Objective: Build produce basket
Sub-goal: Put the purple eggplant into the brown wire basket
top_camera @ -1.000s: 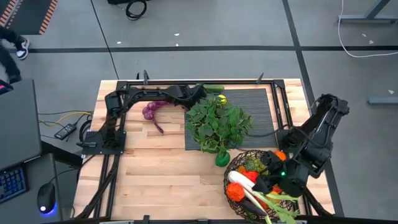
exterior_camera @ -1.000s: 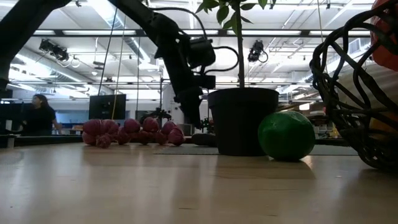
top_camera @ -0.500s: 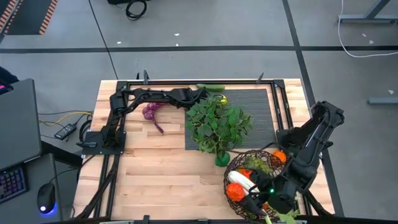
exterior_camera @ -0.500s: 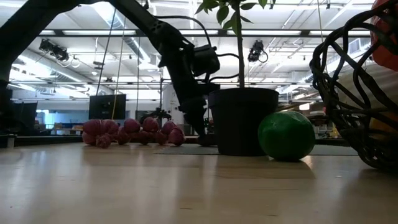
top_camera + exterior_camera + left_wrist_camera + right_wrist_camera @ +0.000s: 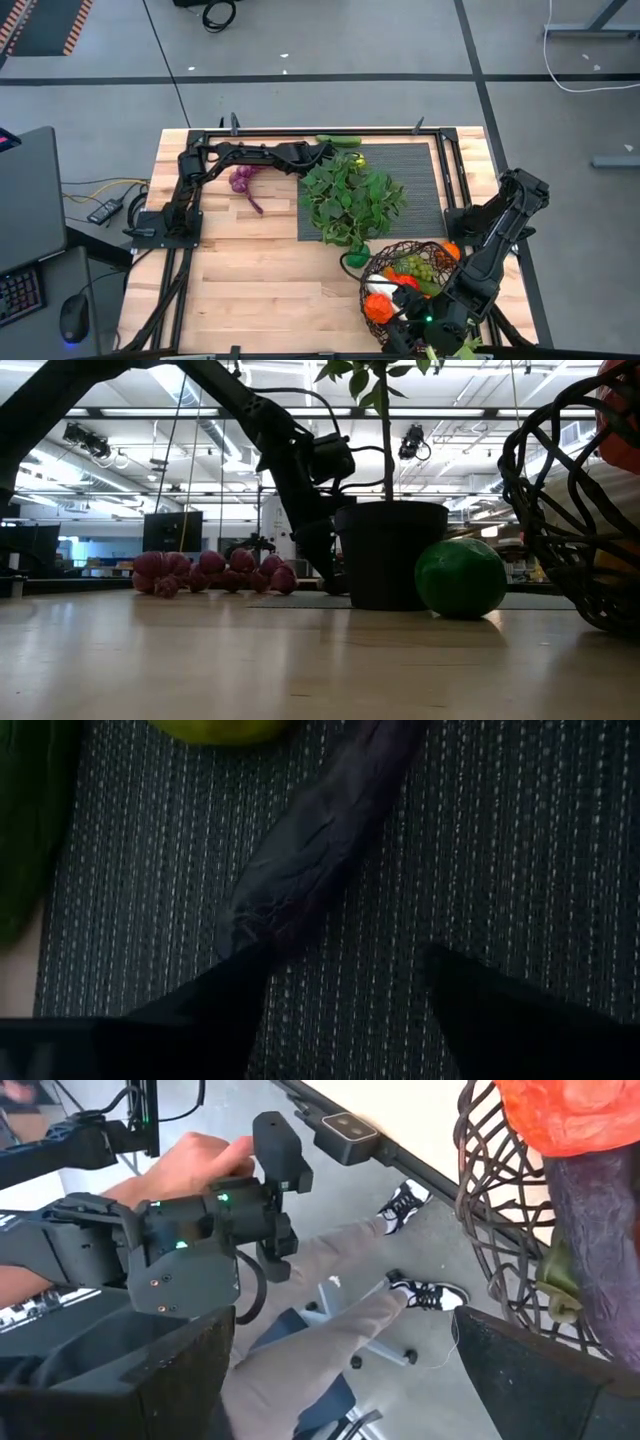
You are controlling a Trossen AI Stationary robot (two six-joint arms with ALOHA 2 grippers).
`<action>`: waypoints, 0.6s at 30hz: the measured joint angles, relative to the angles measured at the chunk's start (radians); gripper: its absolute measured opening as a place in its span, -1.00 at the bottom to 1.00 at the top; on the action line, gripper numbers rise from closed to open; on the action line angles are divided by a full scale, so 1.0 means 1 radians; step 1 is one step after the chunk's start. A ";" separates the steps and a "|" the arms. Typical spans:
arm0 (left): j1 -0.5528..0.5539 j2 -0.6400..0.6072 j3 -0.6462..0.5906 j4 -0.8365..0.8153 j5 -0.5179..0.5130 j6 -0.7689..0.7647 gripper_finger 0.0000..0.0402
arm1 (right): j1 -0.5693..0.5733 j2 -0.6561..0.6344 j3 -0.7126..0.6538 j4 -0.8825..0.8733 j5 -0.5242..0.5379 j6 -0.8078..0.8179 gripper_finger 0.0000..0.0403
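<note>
At the far edge of the table, on the black ribbed mat (image 5: 420,170), the left gripper (image 5: 345,952) sits low with its 2 fingers apart and nothing between them but mat.

- Target looks like the dark purple elongated piece (image 5: 318,840). Its near end lies just ahead of 1 fingertip (image 5: 250,960), off-centre rather than in the gap.
- Long axis runs away from the gripper and slants to the right, away from the lemon (image 5: 215,728). My read: shift sideways or rotate the wrist so the jaws straddle it across the short axis.
- Cucumber (image 5: 25,820) lies just beside, at the mat's border.
- Left arm is clearly the nearer one. The right gripper (image 5: 405,318) is well apart, at the near edge over the basket (image 5: 372,262), fingers spread wide and holding nothing.
- Basket already holds an orange tomato (image 5: 570,1115), green grapes (image 5: 420,266) and more. A string of red onions and the lime (image 5: 460,577) remain on the wood.

Hard to make out:
- I can't identify the purple piece.
- Lemon and cucumber are cut off in the left wrist view.
- From above, the potted plant (image 5: 350,200) crowds the left gripper's fingers.
- Right wrist view mostly looks past the table edge at a person's legs (image 5: 330,1330).
</note>
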 joint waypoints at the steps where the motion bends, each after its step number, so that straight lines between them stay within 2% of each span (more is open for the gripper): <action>1: 0.000 0.000 0.000 -0.004 -0.001 -0.010 0.27 | 0.000 0.000 0.000 0.000 0.000 -0.003 0.88; 9: -0.005 -0.025 0.000 -0.085 0.005 -0.092 -0.35 | 0.000 0.001 0.000 -0.001 -0.003 -0.069 0.88; 15: 0.010 -0.072 0.000 -0.164 0.004 -0.154 -0.79 | 0.000 0.001 0.000 -0.015 -0.116 -0.111 0.88; 18: 0.015 -0.107 0.000 -0.174 0.006 -0.164 -0.96 | 0.000 0.001 0.000 -0.034 -0.136 -0.117 0.88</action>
